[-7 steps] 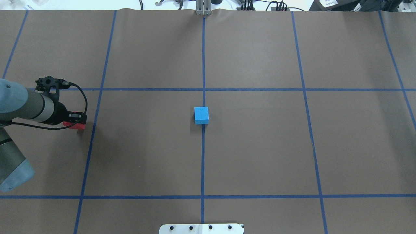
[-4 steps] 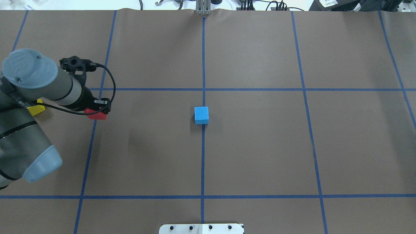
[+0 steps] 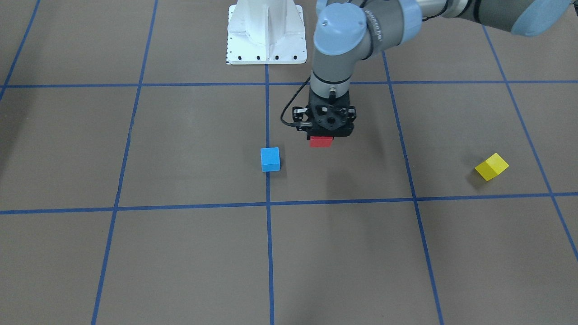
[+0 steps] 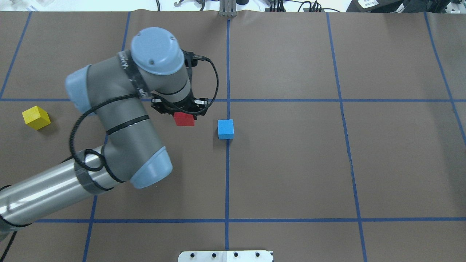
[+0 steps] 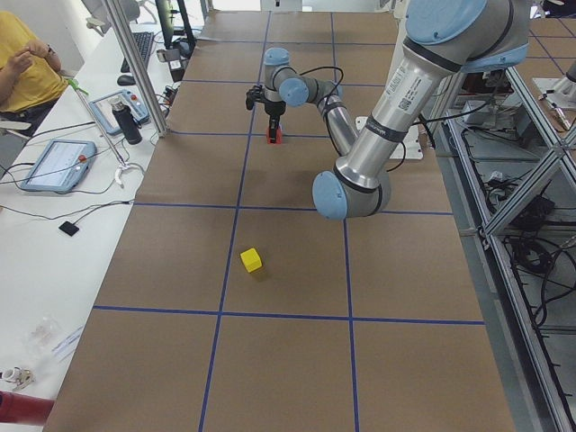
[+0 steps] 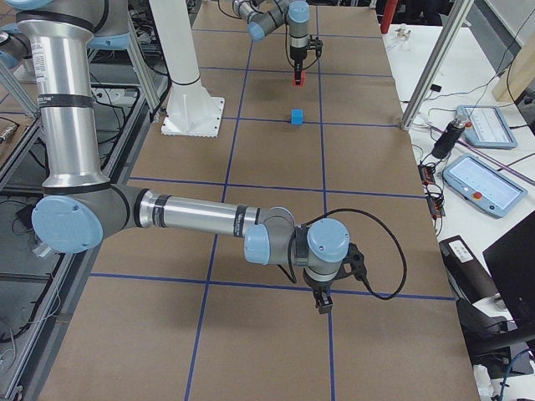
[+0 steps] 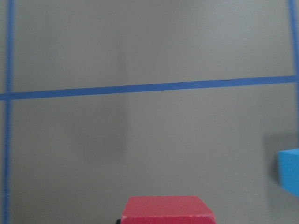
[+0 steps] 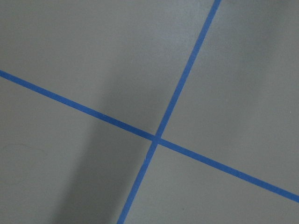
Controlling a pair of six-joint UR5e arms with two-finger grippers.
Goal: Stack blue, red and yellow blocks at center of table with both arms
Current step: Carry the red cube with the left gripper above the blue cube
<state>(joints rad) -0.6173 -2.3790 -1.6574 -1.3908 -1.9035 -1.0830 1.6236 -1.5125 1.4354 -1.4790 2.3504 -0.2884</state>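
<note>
Brown-papered bench [image 4: 291,163] gridded with blue tape, desks and tablets off along the sides. Mid-carry on the second layer, by the look of it: left claw [image 3: 326,135] clamped on the red block [image 3: 321,142], apparently lifted clear of the paper. Blue block [image 3: 270,159] down on the bench near the claw, on its mid-bench side, set on the central tape line with nothing on top. Yellow block [image 3: 491,166] well apart from the claw on the opposite side, alone and untouched.

Next, as a judgement: cross the short remaining way, square red over blue, lower to contact, then release. Calls for matched edges, to avoid overhang or a nudge off the line.

Right claw [image 6: 322,305] far from all three blocks, above a tape crossing. Impossible to tell whether open or closed.

From the front-facing view: claw body, red beneath it, yellow turned corner-on. From the left wrist view: only red's top at the bottom edge and a blue corner at the right edge, no fingers. From overhead: much of the claw hidden under the wrist.
</note>
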